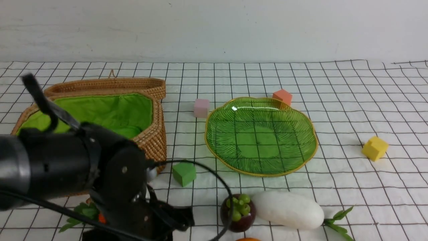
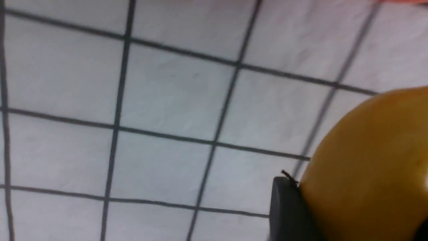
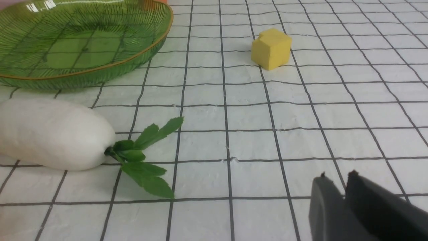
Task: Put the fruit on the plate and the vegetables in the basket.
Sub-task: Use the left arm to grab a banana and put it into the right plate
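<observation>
- The left pincer [image 2: 349, 209] is low over the checked cloth [image 2: 167, 100]. One dark finger [image 2: 287, 214] lies against the side of the mango [image 2: 367, 160]. The other finger is almost out of the picture, but the jaws stand about half open, and I cannot tell whether the fruit is really gripped.
- In my judgement this side contact is meant to take the mango across its round body, where a smooth oval slips least.
- The mango is at the near edge of the table, well apart from the plate [image 1: 260, 174], and nothing lies on the plate yet.
- The left arm [image 1: 67, 164] comes in from the left, in front of the basket [image 1: 155, 140]. Its wrist is bent steeply down, so in the front view the pincer falls below the border.
- The carrot [image 1: 101, 218] is mostly hidden behind this arm.
- The right pincer [image 3: 337, 180] has its fingers almost together with nothing between them. It hangs low over the cloth, near the leaves of the radish [image 3: 53, 134], and I judge it is only waiting.
- Further out, the mangosteen [image 1: 238, 212] sits just beside the radish, between the plate and the near edge.
- The basket stands open, and no vegetable can be seen on its green lining.
</observation>
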